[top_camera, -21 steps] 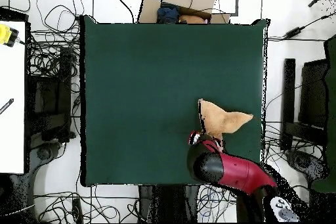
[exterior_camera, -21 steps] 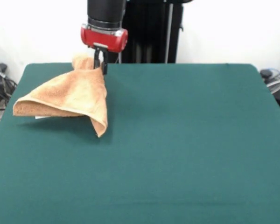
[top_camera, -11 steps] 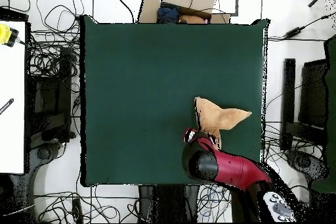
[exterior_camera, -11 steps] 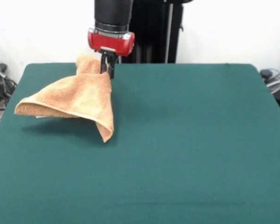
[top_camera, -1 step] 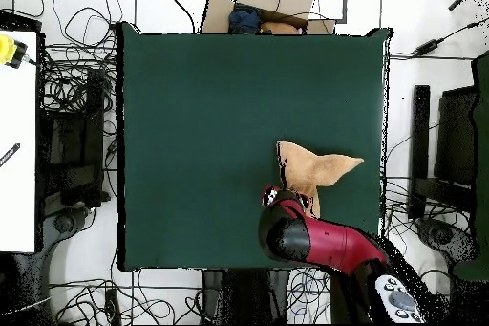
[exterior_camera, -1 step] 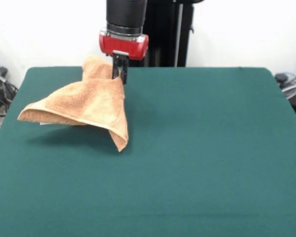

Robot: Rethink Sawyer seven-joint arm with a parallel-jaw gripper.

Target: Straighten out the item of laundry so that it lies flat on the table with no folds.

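Towel (exterior_camera, -1 step: 86, 104) first: you can see it hanging bunched from the pincer (exterior_camera, -1 step: 120, 74), which is clenched on its top fold. Its tan cloth drapes down in a tent shape, one corner reaching out sideways and another drooping to a point that touches or nearly touches the green surface (exterior_camera, -1 step: 197, 148). From overhead, your towel (top_camera, -1 step: 310, 169) sits near one side edge of the surface (top_camera, -1 step: 210, 131), just beside the red arm (top_camera, -1 step: 325, 243).

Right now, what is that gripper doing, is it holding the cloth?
Gripper: closed on the towel, holding one edge up while the rest hangs in folds toward the table.
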